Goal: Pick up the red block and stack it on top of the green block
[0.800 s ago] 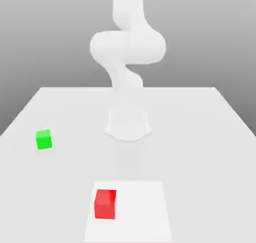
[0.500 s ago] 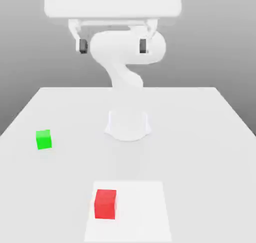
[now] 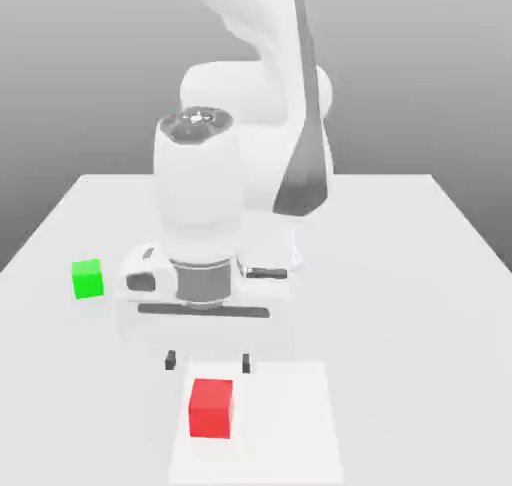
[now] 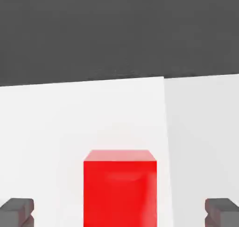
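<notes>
The red block rests on a lighter white patch of the table near the front edge. My gripper hangs just above it, a little behind, with its fingers spread wide and nothing between them. In the hand view the red block sits centred between the two dark fingertips, which stand well apart on either side. The green block lies alone on the table toward the exterior view's left, far from the gripper.
The white table spreads around both blocks. The lighter square patch lies under the red block. The arm's base and bulky links rise behind the gripper at the table's middle.
The arm has swung down from high above the table. The gripper now sits low over the red block. Neither block has moved.
</notes>
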Tool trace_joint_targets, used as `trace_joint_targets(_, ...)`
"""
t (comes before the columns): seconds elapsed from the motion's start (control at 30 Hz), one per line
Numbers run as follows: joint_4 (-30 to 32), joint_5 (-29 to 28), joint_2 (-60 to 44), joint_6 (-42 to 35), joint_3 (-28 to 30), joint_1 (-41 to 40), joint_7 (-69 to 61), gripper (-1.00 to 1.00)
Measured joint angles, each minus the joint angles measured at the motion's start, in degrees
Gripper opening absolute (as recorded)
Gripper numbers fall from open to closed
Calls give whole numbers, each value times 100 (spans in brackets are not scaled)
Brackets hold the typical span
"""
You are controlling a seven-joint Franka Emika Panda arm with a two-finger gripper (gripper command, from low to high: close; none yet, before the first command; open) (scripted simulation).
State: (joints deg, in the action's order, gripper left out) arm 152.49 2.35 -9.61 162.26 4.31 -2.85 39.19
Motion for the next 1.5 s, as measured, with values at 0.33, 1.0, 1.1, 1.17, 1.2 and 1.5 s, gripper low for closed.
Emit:
trace_joint_targets(0.33,-89,124,-664,557,-152,-123,-92,-100)
trace_joint_targets(1.0,1235,-1990,2314,-986,2119,-3178,-2859,-100)
trace_joint_targets(1.1,1498,-2343,2677,-1076,2666,-3773,-3548,-100)
trace_joint_targets(1.17,1642,-2516,2850,-1096,2971,-4088,-3939,-100)
trace_joint_targets(1.2,1669,-2527,2851,-1060,3047,-4131,-4032,-100)
trace_joint_targets(1.5,1682,-2173,2348,-482,3351,-3853,-4356,-100)
